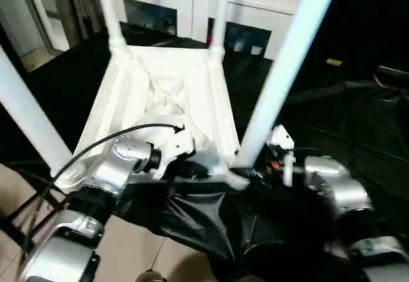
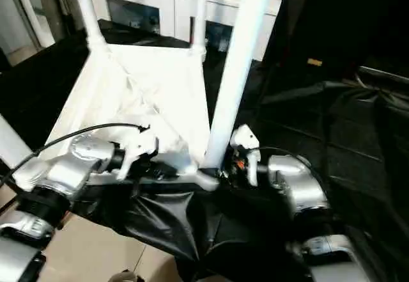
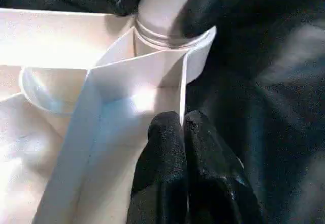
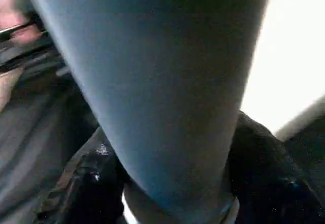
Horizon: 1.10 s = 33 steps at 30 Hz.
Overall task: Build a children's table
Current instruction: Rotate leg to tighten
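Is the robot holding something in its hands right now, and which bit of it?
The right gripper holds the near-right leg near its bottom end. The left gripper pinches the tabletop's edge wall, fingers shut.

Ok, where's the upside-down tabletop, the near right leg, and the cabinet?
tabletop [image 1: 160,84], left eye view, ribbed underside
leg [image 1: 281,71], left eye view, mid tube
cabinet [image 1: 192,4], left eye view, white front

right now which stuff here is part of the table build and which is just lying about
Job:
- tabletop, upside down
- legs, all four standing in its corners; near right leg
- left gripper at the tabletop rim
- right gripper around the near right leg

Lying about:
- cabinet
- black sheet
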Available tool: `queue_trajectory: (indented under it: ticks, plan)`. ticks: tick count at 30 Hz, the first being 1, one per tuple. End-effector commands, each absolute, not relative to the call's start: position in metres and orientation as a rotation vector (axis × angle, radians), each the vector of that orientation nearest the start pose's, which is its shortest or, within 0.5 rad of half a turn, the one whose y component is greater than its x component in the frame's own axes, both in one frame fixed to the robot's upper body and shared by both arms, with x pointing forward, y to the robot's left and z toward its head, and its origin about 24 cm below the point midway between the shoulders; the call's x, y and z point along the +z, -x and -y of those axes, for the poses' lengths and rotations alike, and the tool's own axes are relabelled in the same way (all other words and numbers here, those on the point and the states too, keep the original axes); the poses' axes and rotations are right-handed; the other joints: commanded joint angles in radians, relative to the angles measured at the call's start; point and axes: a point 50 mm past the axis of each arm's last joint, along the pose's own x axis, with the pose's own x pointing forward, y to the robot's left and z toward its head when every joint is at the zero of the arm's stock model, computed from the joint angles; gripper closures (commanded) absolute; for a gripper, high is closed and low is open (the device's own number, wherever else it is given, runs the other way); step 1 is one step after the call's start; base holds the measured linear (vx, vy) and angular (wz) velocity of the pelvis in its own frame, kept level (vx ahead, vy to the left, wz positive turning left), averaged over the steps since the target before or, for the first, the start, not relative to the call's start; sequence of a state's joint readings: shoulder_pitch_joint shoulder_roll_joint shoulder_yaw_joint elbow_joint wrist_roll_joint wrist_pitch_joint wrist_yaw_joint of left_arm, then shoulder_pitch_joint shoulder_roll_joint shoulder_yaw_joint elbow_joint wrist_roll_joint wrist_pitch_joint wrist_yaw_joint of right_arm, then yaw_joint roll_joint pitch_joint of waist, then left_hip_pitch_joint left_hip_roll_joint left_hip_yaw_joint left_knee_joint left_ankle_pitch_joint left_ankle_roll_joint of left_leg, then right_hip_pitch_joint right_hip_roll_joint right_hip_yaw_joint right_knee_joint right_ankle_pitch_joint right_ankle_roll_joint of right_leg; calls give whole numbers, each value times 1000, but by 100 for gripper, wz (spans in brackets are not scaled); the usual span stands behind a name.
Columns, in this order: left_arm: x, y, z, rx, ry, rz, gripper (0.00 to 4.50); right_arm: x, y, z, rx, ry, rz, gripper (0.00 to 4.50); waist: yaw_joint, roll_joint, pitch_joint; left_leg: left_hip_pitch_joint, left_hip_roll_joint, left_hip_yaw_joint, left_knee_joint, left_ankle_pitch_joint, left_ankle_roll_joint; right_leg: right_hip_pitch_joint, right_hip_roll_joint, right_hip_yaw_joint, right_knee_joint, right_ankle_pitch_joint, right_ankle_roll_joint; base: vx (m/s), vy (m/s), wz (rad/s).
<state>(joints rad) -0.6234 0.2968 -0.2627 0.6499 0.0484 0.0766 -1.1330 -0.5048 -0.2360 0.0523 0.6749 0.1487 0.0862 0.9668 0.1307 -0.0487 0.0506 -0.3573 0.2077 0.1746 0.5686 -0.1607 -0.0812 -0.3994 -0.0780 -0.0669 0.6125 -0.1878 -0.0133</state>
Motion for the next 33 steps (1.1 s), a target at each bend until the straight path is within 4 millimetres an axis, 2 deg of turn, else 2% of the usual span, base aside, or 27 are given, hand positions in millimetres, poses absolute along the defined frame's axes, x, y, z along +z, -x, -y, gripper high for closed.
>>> queue_trajectory:
  ticks: [1, 2, 3, 5, 6, 7, 9, 11, 13, 16, 18, 20, 21, 24, 25, 26, 29, 31, 33]
  plan:
    - [50, -329, -98, -1226, -366, -386, 450, 11, -319, 134, 835, -14, -398, 211, -13, 1, -49, 10, 23, -9, -74, -325, -33, 39, -71, 40, -92, -413, -147, 0, 0, 0]
    - [50, -331, -94, -1196, -361, -383, 450, 9, -321, 131, 799, -23, -405, 213, -16, 3, -50, 11, 21, -10, -75, -337, -36, 40, -72, 38, -97, -446, -133, 0, 0, 0]
    - [50, -332, -91, -1174, -358, -380, 450, 8, -321, 129, 780, -30, -411, 215, -25, 2, -48, 14, 23, -13, -75, -361, -36, 36, -73, 39, -104, -485, -116, 0, 0, 0]
    - [50, -336, -79, -1103, -349, -367, 450, 1, -322, 118, 699, -19, -435, 217, -29, 0, -47, 19, 19, -11, -72, -372, -23, 28, -71, 41, -112, -514, -97, 0, 0, 0]
    - [50, -336, -79, -1103, -349, -367, 450, 1, -322, 118, 699, -19, -435, 217, -30, 1, -48, 19, 19, -12, -73, -375, -23, 29, -72, 41, -113, -523, -94, 0, 0, 0]
    - [49, -337, -69, -1083, -336, -359, 450, -1, -322, 109, 673, -25, -451, 217, -31, 1, -49, 16, 18, -13, -73, -369, -20, 31, -71, 39, -114, -528, -87, 0, 0, 0]
    - [49, -334, -59, -1083, -324, -350, 450, -2, -321, 99, 675, -45, -440, 217, -33, 1, -48, 21, 20, -12, -73, -382, -18, 25, -69, 40, -117, -521, -91, 0, 0, 0]
    - [48, -332, -55, -1092, -321, -345, 450, -2, -321, 95, 677, -56, -434, 181, -34, 3, -50, 20, 21, -14, -74, -395, -14, 25, -70, 39, -116, -511, -96, 0, 0, 0]
    - [47, -331, -54, -1103, -323, -343, 450, -2, -322, 95, 677, -66, -432, 169, -34, 4, -50, 19, 22, -14, -76, -402, -12, 26, -68, 39, -115, -495, -100, 0, 0, 0]
    - [47, -329, -57, -1118, -328, -344, 450, 0, -323, 99, 689, -63, -422, 156, -34, 4, -50, 19, 22, -13, -77, -409, -11, 26, -68, 41, -115, -477, -105, 0, 0, 0]
    - [47, -329, -65, -1149, -338, -343, 450, 5, -324, 105, 731, -18, -393, 135, -33, 3, -52, 15, 22, -14, -77, -397, -6, 30, -70, 42, -112, -460, -109, 0, 0, 0]
    - [48, -327, -71, -1184, -335, -342, 450, 10, -324, 110, 795, -16, -372, 135, -32, 2, -53, 11, 24, -13, -77, -378, -1, 34, -69, 43, -107, -418, -118, 0, 0, 0]
    - [49, -325, -77, -1220, -344, -336, 450, 15, -322, 115, 882, 3, -348, 135, -30, 0, -55, 10, 24, -10, -76, -353, 9, 38, -69, 44, -102, -373, -133, 0, 0, 0]
    - [51, -323, -84, -1259, -345, -343, 450, 19, -317, 120, 983, 26, -334, 135, -28, -3, -58, 7, 24, -6, -73, -303, 24, 42, -67, 46, -93, -291, -158, 0, 0, 0]
    - [52, -322, -87, -1283, -348, -338, 450, 21, -315, 122, 1024, 36, -330, 135, -25, -4, -61, 5, 24, -3, -69, -252, 38, 47, -65, 46, -83, -212, -181, 0, 0, 0]
    - [52, -322, -88, -1289, -347, -339, 450, 21, -315, 123, 1034, 37, -331, 135, -25, -4, -61, 5, 24, -3, -69, -252, 38, 47, -65, 46, -83, -212, -181, 0, 0, 0]
    - [54, -316, -101, -1380, -357, -364, 450, 25, -308, 133, 1183, 63, -344, 135, -19, -3, -65, 2, 24, 2, -60, -167, 70, 52, -61, 44, -64, -63, -228, 0, 0, 0]
    - [55, -315, -104, -1399, -361, -373, 450, 26, -307, 135, 1209, 66, -347, 135, -12, -2, -66, 2, 26, 5, -58, -153, 77, 52, -59, 42, -60, -38, -243, 0, 0, 0]
    - [55, -313, -114, -1435, -386, -391, 450, 28, -302, 139, 1299, 69, -366, 135, -11, -3, -62, 2, 28, 5, -59, -175, 73, 52, -60, 40, -62, -72, -241, 0, 0, 0]
